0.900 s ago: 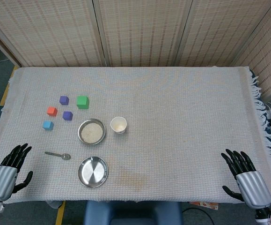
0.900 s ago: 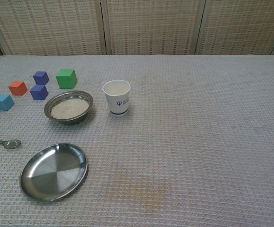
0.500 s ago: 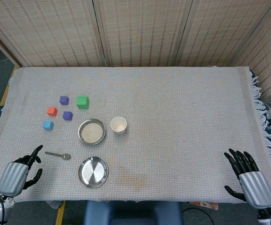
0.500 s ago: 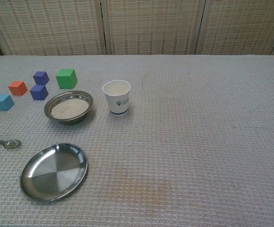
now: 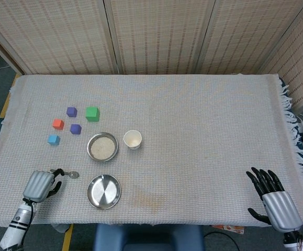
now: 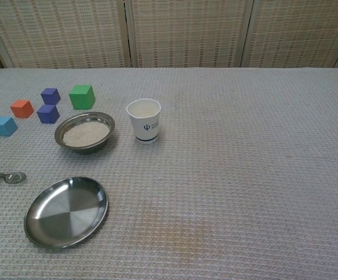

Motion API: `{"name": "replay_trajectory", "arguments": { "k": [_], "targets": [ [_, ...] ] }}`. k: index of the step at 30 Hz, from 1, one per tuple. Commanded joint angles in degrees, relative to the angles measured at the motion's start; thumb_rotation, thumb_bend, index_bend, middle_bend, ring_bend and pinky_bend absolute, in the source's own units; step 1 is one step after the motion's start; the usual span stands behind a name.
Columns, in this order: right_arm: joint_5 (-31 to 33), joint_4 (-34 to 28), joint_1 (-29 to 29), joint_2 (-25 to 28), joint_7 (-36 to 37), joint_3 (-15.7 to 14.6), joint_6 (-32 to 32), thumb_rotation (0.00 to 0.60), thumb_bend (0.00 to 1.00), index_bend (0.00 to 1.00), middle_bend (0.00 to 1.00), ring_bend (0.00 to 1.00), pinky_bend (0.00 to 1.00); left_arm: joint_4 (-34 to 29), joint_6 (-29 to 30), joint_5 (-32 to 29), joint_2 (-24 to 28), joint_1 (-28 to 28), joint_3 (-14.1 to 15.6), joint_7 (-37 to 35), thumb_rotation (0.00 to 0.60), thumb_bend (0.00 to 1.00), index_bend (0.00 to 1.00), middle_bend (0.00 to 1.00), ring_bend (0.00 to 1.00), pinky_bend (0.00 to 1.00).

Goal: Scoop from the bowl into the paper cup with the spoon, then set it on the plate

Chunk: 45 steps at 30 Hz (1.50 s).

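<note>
The spoon [image 5: 70, 174] lies flat on the worktop [image 5: 203, 120], just left of the plate [image 5: 104, 191] and in front of the bowl [image 5: 102, 147], its scoop end pointing toward the plate. In the chest view only the scoop end and a short piece of handle show at the left edge. The left hand [image 5: 41, 184] has moved in since the earlier frames: it was well to the left near the worktop's front corner with fingers spread, and it now sits right at the spoon's handle end, fingers [image 5: 57, 173] curled over it. Whether they actually grip the handle cannot be told (the handle is hidden beneath them), and the spoon itself has not shifted.

The bowl holds a pale, grainy filling, and the paper cup [image 5: 133, 139] stands upright just to its right, apart from it. The plate is bare metal, nearest the front edge.

The right hand [image 5: 272, 196] rests at the front right corner of the worktop, fingers spread and holding nothing, much where it was before.

Behind and left of the bowl sit five small blocks: a green cube [image 5: 92, 113], two purple cubes [image 5: 71, 111] [image 5: 76, 128], a red cube [image 5: 58, 124] and a blue cube [image 5: 53, 139].
</note>
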Motion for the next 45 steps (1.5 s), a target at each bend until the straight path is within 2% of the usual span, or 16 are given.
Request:
{"name": "replay_trajectory", "arguments": {
  "k": [1, 11, 18, 27, 37, 45],
  "targets": [
    [0.0, 0.0, 0.1, 0.1, 0.1, 0.1, -0.1, 0.6, 0.06, 0.0, 0.0, 0.0, 0.0, 4.5, -1.9, -1.7, -3.3, -1.6, -0.9, -0.4, 0.6, 0.42, 0.43, 1.0, 1.0, 1.0],
    [-0.2, 0.0, -0.1, 0.3, 0.7, 0.3, 0.5, 0.6, 0.06, 0.0, 0.0, 0.0, 0.0, 12.1, -3.5, -3.4, -7.3, -3.3, -1.3, -1.0, 0.6, 0.42, 0.43, 1.0, 1.0, 1.0],
    [0.0, 0.0, 0.0, 0.2, 0.6, 0.4, 0.3, 0.6, 0.06, 0.0, 0.0, 0.0, 0.0, 16.7, -2.4, -3.4, -9.1, -3.4, -1.1, 0.5, 0.6, 0.42, 0.46, 1.0, 1.0, 1.0],
    [0.1, -0.2, -0.1, 0.1, 0.1, 0.3, 0.1, 0.6, 0.06, 0.0, 0.0, 0.0, 0.0, 21.4, -3.7, -4.4, -10.6, -3.9, -0.9, -1.2, 0.6, 0.42, 0.46, 1.0, 1.0, 1.0],
    [0.5, -0.4, 0.0, 0.0, -0.4, 0.4, -0.5, 0.6, 0.06, 0.0, 0.0, 0.0, 0.0, 23.0, -4.6, -4.6, -11.2, -4.2, -0.3, -2.6, 0.6, 0.42, 0.47, 1.0, 1.0, 1.0],
    [0.6, -0.4, 0.1, 0.0, -0.5, 0.3, -0.8, 0.6, 0.06, 0.0, 0.0, 0.0, 0.0, 23.4, -4.7, -4.8, -11.4, -4.4, -0.1, -3.3, 0.6, 0.42, 0.53, 1.0, 1.0, 1.0]
  ]
}}
